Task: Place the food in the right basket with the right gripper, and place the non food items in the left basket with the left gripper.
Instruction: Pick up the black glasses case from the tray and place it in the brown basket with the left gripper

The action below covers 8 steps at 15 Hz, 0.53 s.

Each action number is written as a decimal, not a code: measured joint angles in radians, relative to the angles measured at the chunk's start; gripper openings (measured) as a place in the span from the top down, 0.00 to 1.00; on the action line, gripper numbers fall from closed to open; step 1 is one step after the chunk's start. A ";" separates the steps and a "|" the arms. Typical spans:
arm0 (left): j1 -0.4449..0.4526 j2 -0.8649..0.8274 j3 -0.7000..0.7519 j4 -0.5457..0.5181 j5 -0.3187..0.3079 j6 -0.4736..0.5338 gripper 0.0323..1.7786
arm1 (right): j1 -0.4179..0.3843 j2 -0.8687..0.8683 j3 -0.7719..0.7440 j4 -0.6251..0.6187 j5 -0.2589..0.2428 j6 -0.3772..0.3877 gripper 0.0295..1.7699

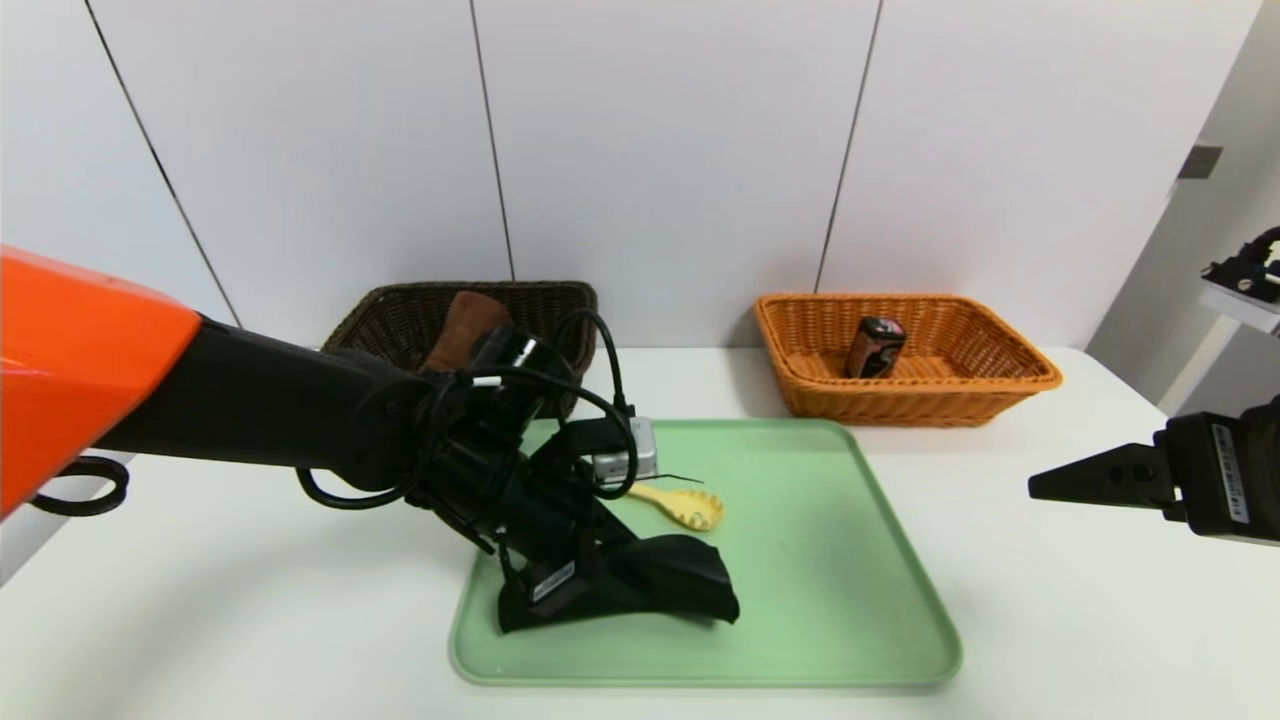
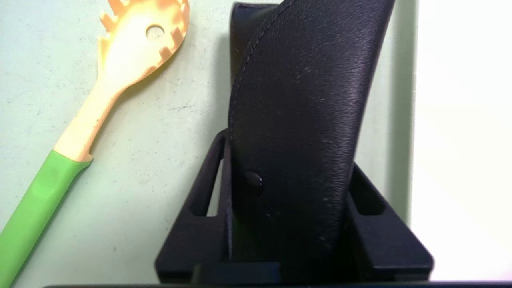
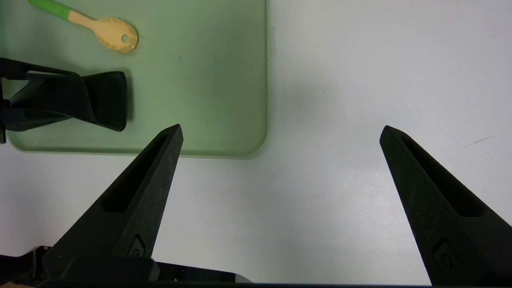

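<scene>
My left gripper [image 1: 560, 588] [image 2: 289, 154] is down on the green tray [image 1: 850, 560], its jaws pressed against both sides of the long black pouch [image 1: 675, 582] [image 2: 304, 80] [image 3: 105, 98]. Just behind the pouch lies the yellow pasta spoon [image 1: 687, 505] [image 2: 132, 52] [image 3: 115, 36] with a green handle. The brown towel [image 1: 465, 325] sits in the dark brown left basket [image 1: 400, 300]. Upright in the orange right basket [image 1: 960, 385] stands the small dark food package [image 1: 875, 347]. Off to the right of the tray, my right gripper [image 1: 1060, 485] [image 3: 280, 132] hangs open and empty over the white table.
Both baskets stand at the back of the white table [image 1: 1050, 620], against the wall. The tray's right half [image 3: 224, 80] is bare. A black ring [image 1: 85, 487] hangs at the far left edge.
</scene>
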 joint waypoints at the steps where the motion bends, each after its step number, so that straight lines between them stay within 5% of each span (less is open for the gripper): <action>1: 0.000 -0.020 0.003 -0.001 -0.001 -0.004 0.69 | 0.000 0.000 0.000 0.000 0.000 0.000 0.04; 8: 0.082 -0.199 0.007 -0.008 -0.002 -0.081 0.72 | 0.000 -0.002 -0.001 0.000 0.000 0.000 0.04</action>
